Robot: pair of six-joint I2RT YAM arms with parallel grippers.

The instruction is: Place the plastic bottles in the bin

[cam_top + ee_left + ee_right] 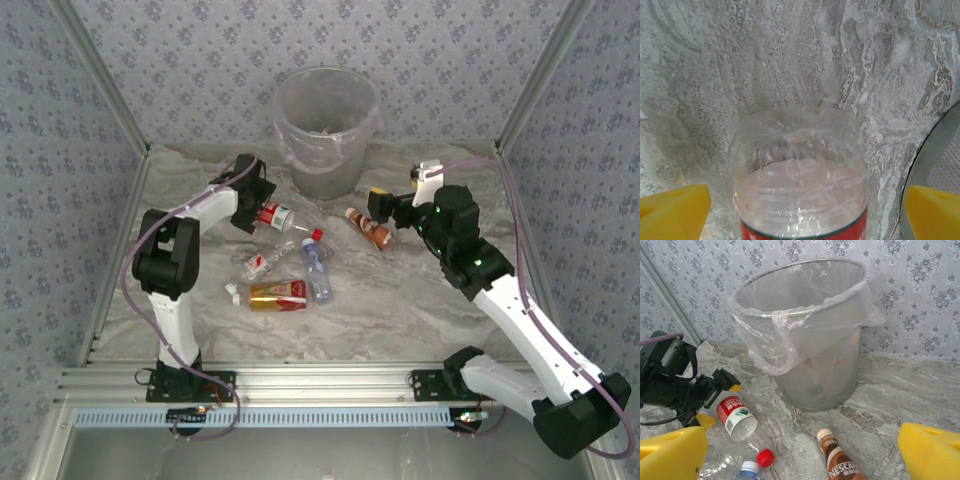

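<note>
The bin (325, 130) stands at the back of the table, its clear liner folded over the rim (805, 295). My left gripper (262, 208) is open, its yellow fingers on either side of a red-labelled clear bottle (276, 216) lying on the table. In the left wrist view this bottle (797, 170) lies between the fingertips (672, 210) with gaps on both sides. My right gripper (380, 212) is open above a brown Nescafe bottle (372, 229), whose capped end (840, 460) shows low between the yellow fingers (932, 450).
More bottles lie mid-table: a blue-labelled one (317, 268), a gold-and-red one (278, 293) and a crushed clear one (258, 265). A red cap (765, 458) and a white cap (749, 470) show near the red-labelled bottle (735, 415). Patterned walls close the back and sides.
</note>
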